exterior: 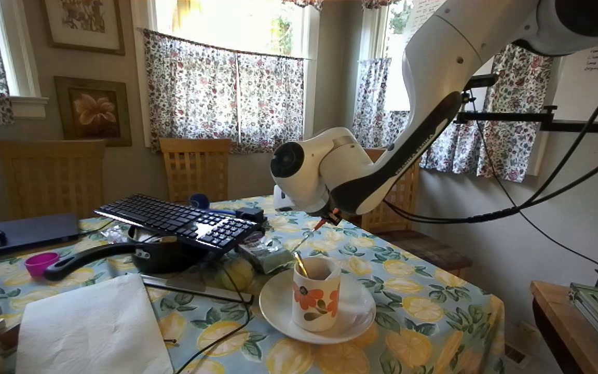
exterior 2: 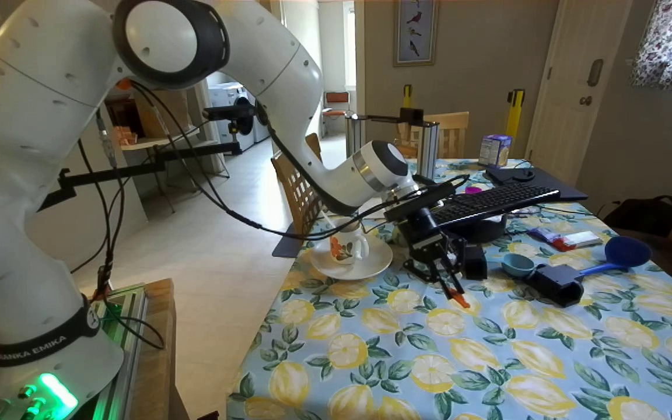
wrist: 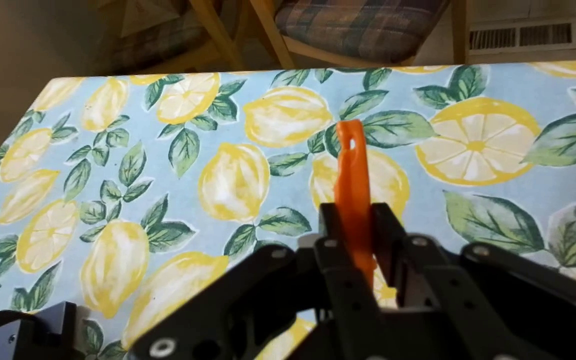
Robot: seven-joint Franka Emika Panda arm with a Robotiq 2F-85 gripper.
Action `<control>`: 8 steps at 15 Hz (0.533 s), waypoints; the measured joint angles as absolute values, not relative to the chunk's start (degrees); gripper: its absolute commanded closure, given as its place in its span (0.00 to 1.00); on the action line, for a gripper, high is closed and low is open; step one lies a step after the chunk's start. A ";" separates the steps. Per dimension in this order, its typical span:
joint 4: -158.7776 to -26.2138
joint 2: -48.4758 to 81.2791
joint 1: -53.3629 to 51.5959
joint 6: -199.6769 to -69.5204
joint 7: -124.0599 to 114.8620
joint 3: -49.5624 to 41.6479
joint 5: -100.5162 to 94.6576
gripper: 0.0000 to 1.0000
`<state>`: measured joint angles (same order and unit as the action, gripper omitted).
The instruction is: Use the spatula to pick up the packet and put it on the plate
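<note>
My gripper [wrist: 352,210] is shut on the orange handle of a slim utensil, apparently the spatula [wrist: 354,170]; its handle end points away from the wrist. In an exterior view a thin shaft runs from the orange handle [exterior: 320,223] down toward the cup; its far end is unclear. The gripper [exterior 2: 454,290] is above the table, beside the plate. The round white plate [exterior: 357,311] holds the flowered cup [exterior: 315,298], with a golden stick [exterior: 301,266] in it. A silvery grey-green packet [exterior: 273,257], apparently the task's packet, lies behind the plate; it does not show in the wrist view.
A black keyboard [exterior: 174,221] rests tilted over a black pan [exterior: 161,258]. A yellowish ball [exterior: 238,274] sits near the packet. A teal cup [exterior 2: 518,265], black block [exterior 2: 557,286] and blue ladle [exterior 2: 627,252] lie beyond the gripper. White paper [exterior: 94,327] covers a front corner.
</note>
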<state>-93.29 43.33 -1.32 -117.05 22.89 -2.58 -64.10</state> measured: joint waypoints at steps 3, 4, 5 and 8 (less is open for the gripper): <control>-91.21 44.56 -1.32 -115.14 22.84 -2.54 -64.07 0.95; -90.61 44.94 -1.33 -114.57 22.82 -2.54 -64.07 0.95; -90.05 45.27 -1.32 -114.14 22.81 -2.54 -64.07 0.95; -88.48 46.33 -1.32 -113.59 22.82 -2.52 -64.07 0.95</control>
<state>-88.48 46.33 -1.32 -113.59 22.82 -2.52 -64.07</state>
